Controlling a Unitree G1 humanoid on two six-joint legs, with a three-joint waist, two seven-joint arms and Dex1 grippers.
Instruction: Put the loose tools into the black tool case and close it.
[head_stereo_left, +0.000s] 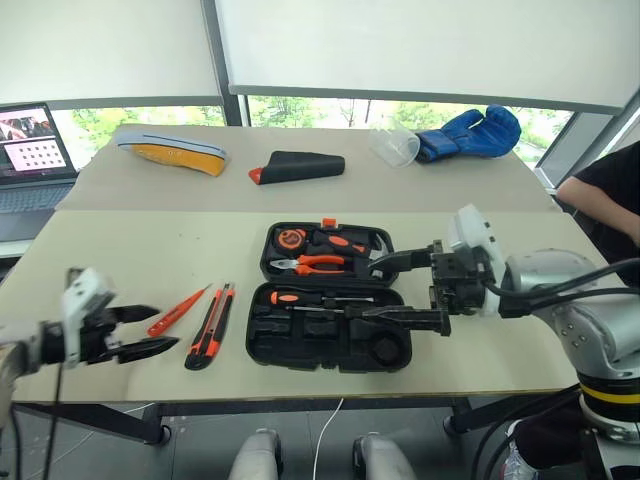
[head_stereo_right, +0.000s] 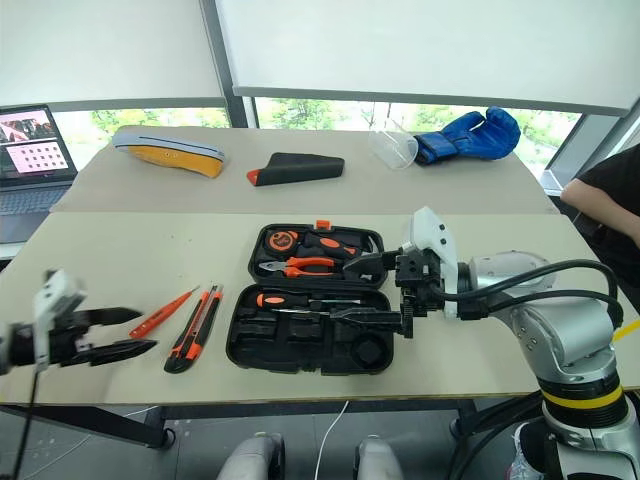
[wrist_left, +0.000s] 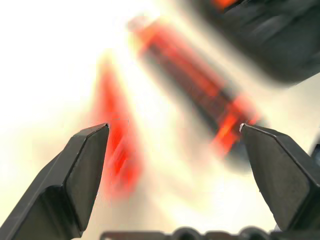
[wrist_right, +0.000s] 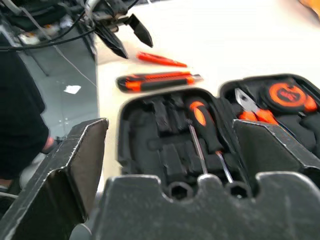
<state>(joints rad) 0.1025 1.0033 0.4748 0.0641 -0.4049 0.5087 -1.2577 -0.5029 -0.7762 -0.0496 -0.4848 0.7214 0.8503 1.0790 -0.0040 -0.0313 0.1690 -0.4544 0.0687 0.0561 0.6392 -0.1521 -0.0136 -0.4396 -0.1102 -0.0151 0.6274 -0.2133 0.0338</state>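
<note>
On the bench (head_stereo_left: 120, 230) lies the open black tool case (head_stereo_left: 330, 325), two screwdrivers (wrist_right: 207, 132) slotted inside. Just left of it rest the utility knife (head_stereo_left: 210, 326) and tester screwdriver (head_stereo_left: 178, 311). Above the case, the right end effector (head_stereo_left: 408, 288) gapes empty; beside the tester screwdriver, the left end effector (head_stereo_left: 148, 331) is spread wide.

Your right arm (head_stereo_right: 520, 290) is silver-grey, rounded metal, with a white cap at the wrist and black cables looping off toward three o'clock; a yellow band rings its base. Your right gripper (head_stereo_right: 378, 292) carries two long black fingers on a dark block. Your left gripper (head_stereo_left: 140, 332) has black pointed fingers behind a white housing.
</note>
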